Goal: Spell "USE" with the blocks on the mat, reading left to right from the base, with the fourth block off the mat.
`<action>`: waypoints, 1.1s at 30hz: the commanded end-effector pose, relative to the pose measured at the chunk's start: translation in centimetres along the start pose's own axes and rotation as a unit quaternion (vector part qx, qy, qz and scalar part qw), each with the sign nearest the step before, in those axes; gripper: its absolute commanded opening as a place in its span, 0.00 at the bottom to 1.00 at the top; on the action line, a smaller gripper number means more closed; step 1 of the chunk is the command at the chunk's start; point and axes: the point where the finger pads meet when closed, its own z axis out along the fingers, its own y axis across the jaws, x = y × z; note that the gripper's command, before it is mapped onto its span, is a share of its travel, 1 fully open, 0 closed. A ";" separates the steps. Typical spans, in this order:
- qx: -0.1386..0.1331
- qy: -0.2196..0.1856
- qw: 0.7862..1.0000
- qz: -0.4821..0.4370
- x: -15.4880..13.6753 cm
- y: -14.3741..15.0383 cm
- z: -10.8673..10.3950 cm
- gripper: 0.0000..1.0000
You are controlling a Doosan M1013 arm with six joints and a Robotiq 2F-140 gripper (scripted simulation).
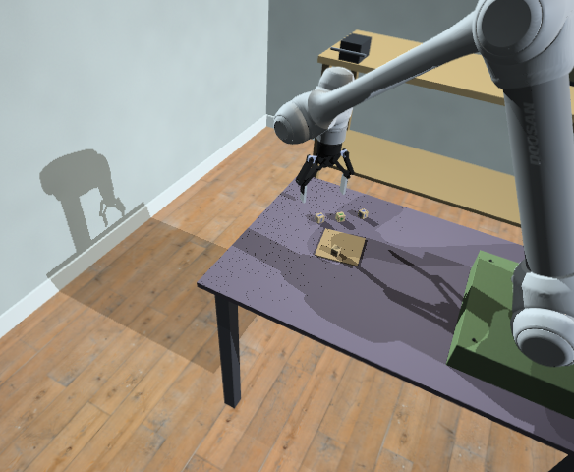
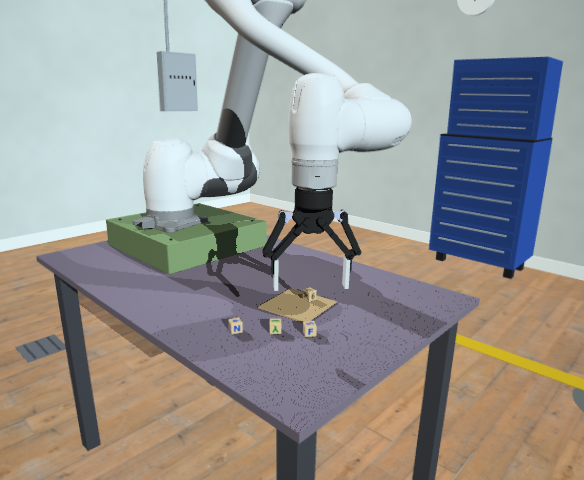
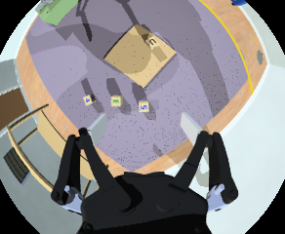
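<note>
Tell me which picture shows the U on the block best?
The wrist view: it looks down on the block's top, where the U is readable. The top view shows the block tiny, the exterior mostly its sides; neither shows the U clearly.
</note>
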 end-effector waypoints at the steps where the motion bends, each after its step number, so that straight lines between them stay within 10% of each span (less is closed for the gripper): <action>1: -0.003 0.002 1.000 -0.019 -0.2 0.0 0.0 1.00; 5: -0.003 0.002 1.000 -0.019 -0.2 -0.1 0.0 1.00; 6: -0.003 0.002 1.000 -0.019 -0.2 -0.1 0.0 0.37; 33: -0.003 0.002 1.000 -0.019 -0.2 -0.1 0.0 0.37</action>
